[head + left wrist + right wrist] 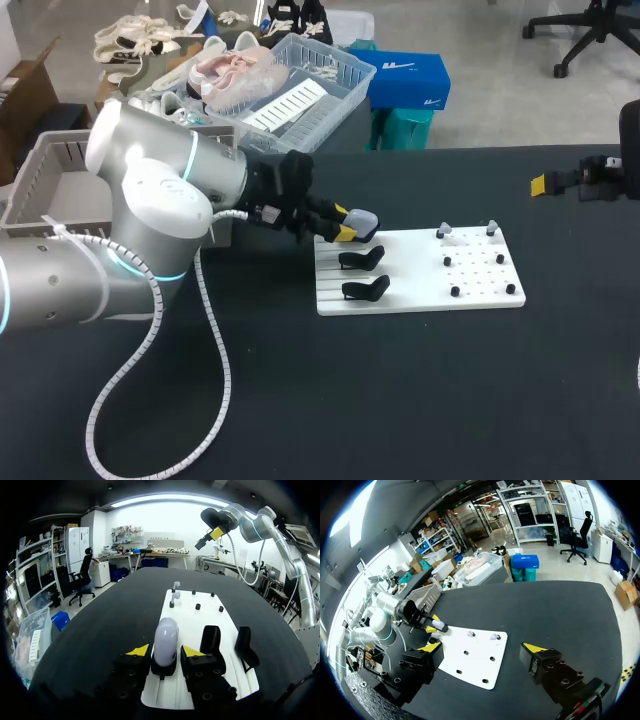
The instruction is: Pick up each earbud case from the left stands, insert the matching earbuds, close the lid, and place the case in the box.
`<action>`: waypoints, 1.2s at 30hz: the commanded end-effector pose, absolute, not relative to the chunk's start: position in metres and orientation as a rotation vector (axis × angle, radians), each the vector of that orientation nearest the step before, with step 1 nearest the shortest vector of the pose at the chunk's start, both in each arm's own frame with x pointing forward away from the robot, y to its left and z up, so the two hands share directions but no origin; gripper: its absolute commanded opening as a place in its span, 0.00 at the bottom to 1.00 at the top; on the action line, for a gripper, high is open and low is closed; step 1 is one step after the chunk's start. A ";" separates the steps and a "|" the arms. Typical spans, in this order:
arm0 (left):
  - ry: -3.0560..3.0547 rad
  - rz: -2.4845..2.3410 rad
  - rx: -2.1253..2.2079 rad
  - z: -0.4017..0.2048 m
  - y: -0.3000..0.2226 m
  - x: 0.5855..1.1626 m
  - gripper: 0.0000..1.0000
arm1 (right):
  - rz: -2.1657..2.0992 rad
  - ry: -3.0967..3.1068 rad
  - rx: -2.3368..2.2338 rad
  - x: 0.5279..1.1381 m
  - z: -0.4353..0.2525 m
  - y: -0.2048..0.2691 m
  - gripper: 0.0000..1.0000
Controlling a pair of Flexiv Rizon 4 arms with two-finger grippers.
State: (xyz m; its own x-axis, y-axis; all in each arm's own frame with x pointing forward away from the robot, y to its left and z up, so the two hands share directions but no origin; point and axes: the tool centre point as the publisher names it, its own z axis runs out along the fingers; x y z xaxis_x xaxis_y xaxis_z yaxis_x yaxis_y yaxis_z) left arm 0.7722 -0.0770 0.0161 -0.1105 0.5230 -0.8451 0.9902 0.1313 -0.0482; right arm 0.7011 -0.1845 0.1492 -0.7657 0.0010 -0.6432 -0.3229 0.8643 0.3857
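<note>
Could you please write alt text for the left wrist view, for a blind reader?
The left gripper straddles a pale earbud case standing on a black stand on the white board, its open fingers on either side. Two empty black stands sit beside it; the right arm is raised past the board's far end.

The table (400,400) has a flat black surface that extends under the left gripper (350,226) and well ahead of it. A white board (480,285), rectangular, lies flat on the table, directly under the left gripper and running on ahead of it. The part of the board under the gripper carries parallel grooves (330,280). The part farther ahead is dotted with small holes and set with small black pegs (455,291), upright and apart from one another. All board edges lie within the table's surface.
</note>
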 end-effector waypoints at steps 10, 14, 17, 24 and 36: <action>1.731 -0.864 1.467 0.013 -0.079 0.772 0.18 | 0.640 2.371 -0.233 0.701 0.149 -0.185 1.00; 1.727 -0.847 1.454 0.016 -0.077 0.773 0.00 | 0.640 2.371 -0.233 0.701 0.149 -0.185 1.00; 1.716 -0.833 1.448 0.018 -0.075 0.773 0.00 | 0.640 2.371 -0.233 0.701 0.149 -0.185 1.00; 1.704 -0.822 1.439 0.023 -0.073 0.771 0.00 | 0.640 2.371 -0.233 0.701 0.149 -0.185 1.00; 1.681 -0.835 1.361 0.044 -0.069 0.758 0.00 | 0.640 2.371 -0.233 0.701 0.149 -0.185 1.00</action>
State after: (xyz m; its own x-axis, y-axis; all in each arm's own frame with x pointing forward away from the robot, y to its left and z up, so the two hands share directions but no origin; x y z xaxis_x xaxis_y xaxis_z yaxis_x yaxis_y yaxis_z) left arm 0.7719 -0.0726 0.0418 -0.1066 0.4647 -0.8790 0.9843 0.1741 -0.0274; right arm 0.7011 -0.1845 0.1492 -0.7657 0.0010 -0.6432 -0.3229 0.8643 0.3857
